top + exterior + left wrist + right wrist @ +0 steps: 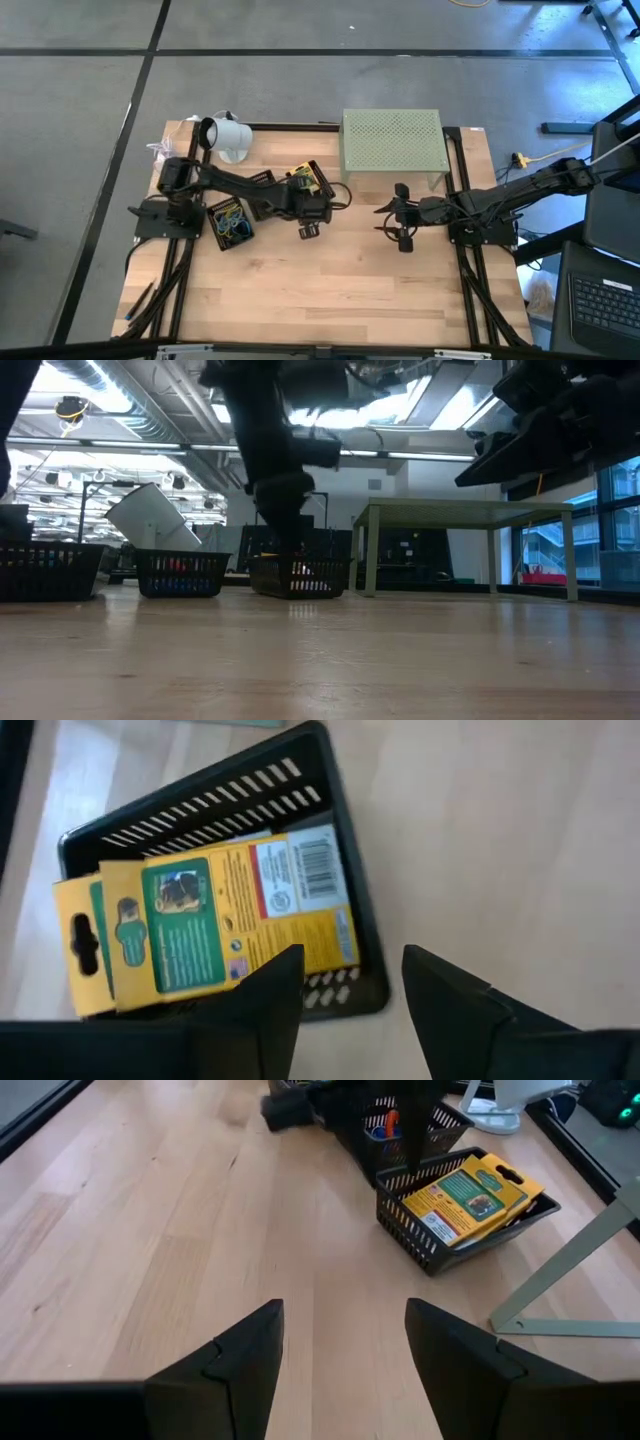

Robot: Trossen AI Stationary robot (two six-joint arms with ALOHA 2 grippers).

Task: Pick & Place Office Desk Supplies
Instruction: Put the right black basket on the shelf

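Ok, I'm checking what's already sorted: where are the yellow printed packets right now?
The yellow printed packets lie in a black slotted basket; in the high view that is mid-table, just left of the pale green perforated stand, beside the open left hand.

Our left gripper (309, 231) hangs open beside the black basket (312, 182); our right gripper (403, 222) waits open, well apart.

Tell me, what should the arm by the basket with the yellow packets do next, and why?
Probably lift the left gripper up and away. Its fingers stand open with nothing between them, and the two yellow packets already lie in the black basket, so that drop looks finished. The right gripper waits open over bare table.
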